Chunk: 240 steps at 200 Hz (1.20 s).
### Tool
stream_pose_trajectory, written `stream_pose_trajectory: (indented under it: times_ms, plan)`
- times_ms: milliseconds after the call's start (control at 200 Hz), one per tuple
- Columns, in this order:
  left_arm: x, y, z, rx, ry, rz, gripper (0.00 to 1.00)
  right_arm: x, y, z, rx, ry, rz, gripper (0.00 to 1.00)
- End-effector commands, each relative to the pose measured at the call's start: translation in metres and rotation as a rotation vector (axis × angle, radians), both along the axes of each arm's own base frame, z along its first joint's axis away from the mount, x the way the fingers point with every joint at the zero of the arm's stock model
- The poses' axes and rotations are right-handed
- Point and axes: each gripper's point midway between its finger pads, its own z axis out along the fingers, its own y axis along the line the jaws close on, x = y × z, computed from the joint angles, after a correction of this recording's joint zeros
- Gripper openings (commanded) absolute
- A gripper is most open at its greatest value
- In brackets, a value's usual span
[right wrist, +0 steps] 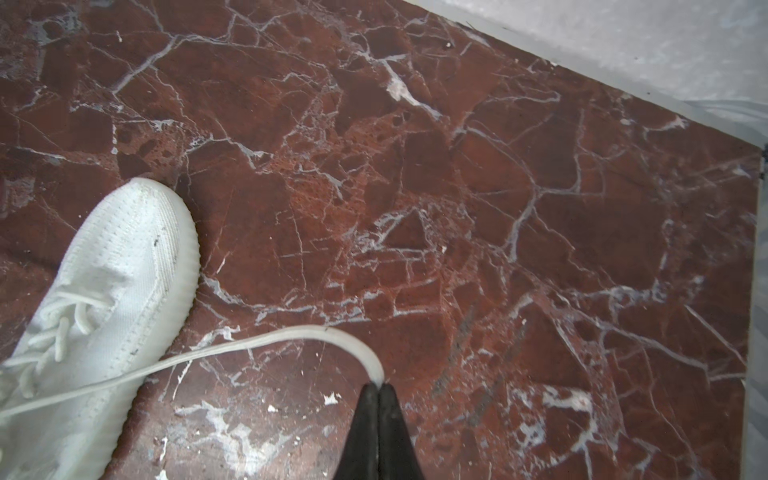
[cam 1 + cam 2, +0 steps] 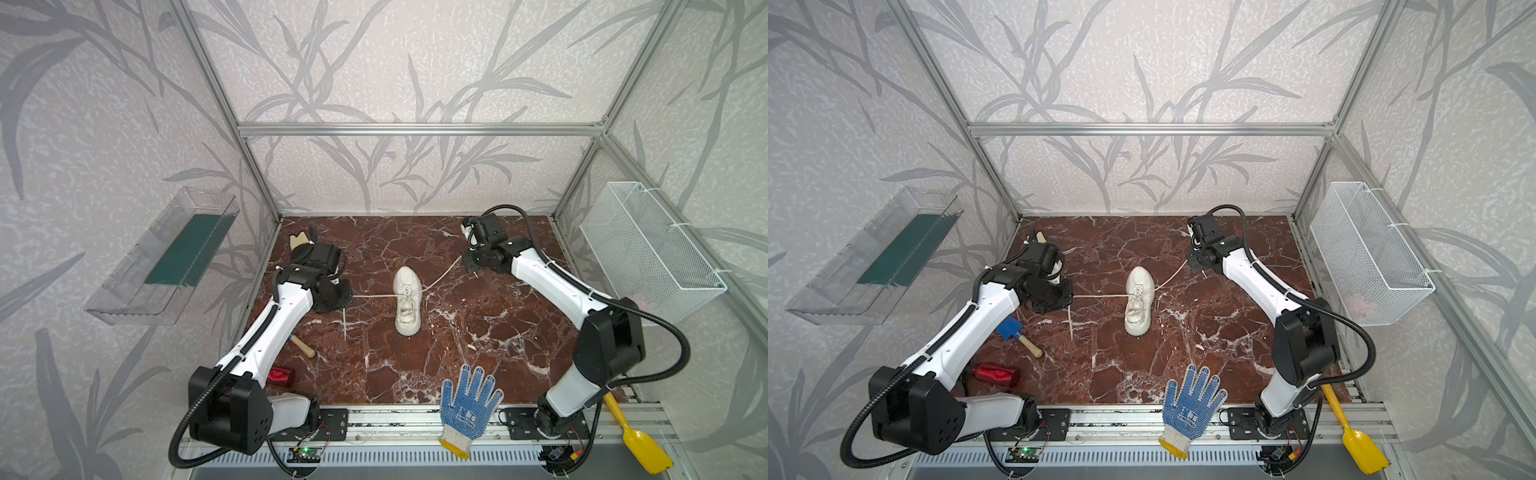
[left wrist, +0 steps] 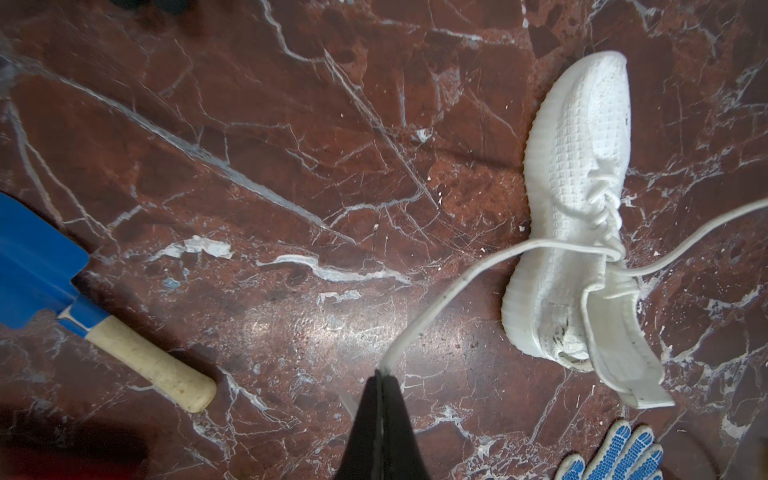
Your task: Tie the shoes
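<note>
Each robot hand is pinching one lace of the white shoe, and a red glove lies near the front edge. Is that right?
Not quite: the glove is blue and white, not red; both top views show it. The left gripper and right gripper do each pinch a lace of the white shoe.

Left arm (image 2: 286,316) and right arm (image 2: 552,279): white link shells; black joint housings behind each tool; ribbed black cable looping alongside; left gripper (image 3: 381,372) and right gripper (image 1: 376,385) black, wedge-shaped, matte.
</note>
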Motion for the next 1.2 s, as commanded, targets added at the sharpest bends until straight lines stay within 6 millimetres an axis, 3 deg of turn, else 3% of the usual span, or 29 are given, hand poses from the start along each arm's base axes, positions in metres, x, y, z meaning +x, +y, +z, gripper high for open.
stream_pose_trajectory:
  times_ms: [0,95,215,660,770,895,1020,1090,1195]
  plan:
    - [-0.009,0.000,-0.005,-0.016,0.002,0.024,0.00,0.023,0.020,0.006,0.033,-0.016,0.048,0.00]
    - [-0.014,0.003,-0.008,-0.003,-0.003,0.027,0.00,0.036,0.032,0.002,0.049,0.003,0.075,0.00]
    - [-0.016,0.002,-0.010,-0.015,-0.007,0.028,0.00,0.043,0.065,0.005,0.112,0.020,0.165,0.00]
    - [-0.010,-0.004,-0.012,-0.045,-0.024,0.017,0.00,0.016,0.208,0.006,0.272,0.049,0.508,0.00]
    - [-0.009,-0.004,-0.009,-0.046,-0.031,0.014,0.00,0.011,0.233,-0.001,0.293,0.089,0.552,0.00]
    - [-0.007,-0.005,-0.008,-0.046,-0.033,0.007,0.00,0.009,0.248,-0.011,0.321,0.127,0.558,0.00]
    - [-0.005,-0.006,-0.007,-0.049,-0.030,0.005,0.00,0.007,0.260,-0.003,0.394,0.119,0.572,0.00]
    - [-0.006,-0.002,-0.008,-0.030,-0.024,0.013,0.00,0.020,0.245,0.010,0.313,0.044,0.510,0.00]
    - [-0.007,0.009,-0.009,0.017,-0.020,0.048,0.00,0.042,0.202,0.044,0.209,-0.094,0.356,0.00]
